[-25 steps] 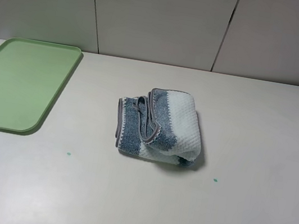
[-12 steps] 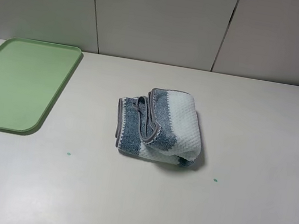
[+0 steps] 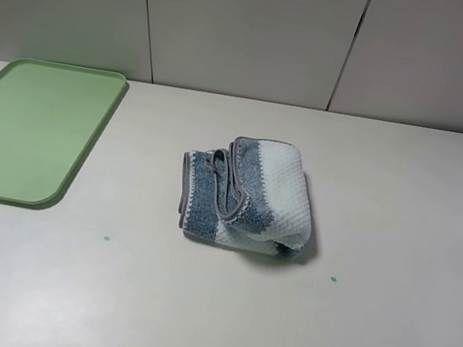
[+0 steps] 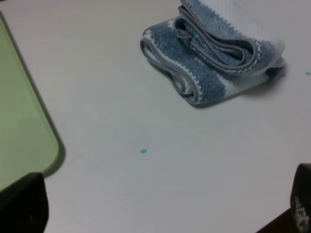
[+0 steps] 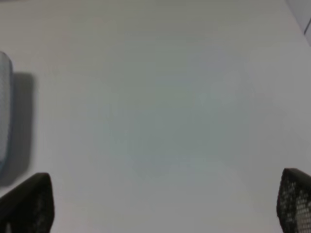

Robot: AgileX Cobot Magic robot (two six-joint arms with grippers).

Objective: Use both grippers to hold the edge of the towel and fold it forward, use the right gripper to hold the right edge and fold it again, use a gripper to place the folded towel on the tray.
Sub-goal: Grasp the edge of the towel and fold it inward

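Blue-white towel (image 3: 245, 198) apart from green tray (image 3: 27, 128)

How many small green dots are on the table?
2: one green dot front-left of the folded towel, the other dot front-right. The towel may hide more.

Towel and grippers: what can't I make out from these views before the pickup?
- Towel: lower layers hidden under its own folds, all views; right wrist view cuts it to a sliver at the frame edge.
- Left gripper, right gripper: absent from exterior high; only jaw tips in wrist-view corners.
- Tray: left end cropped, exterior high.
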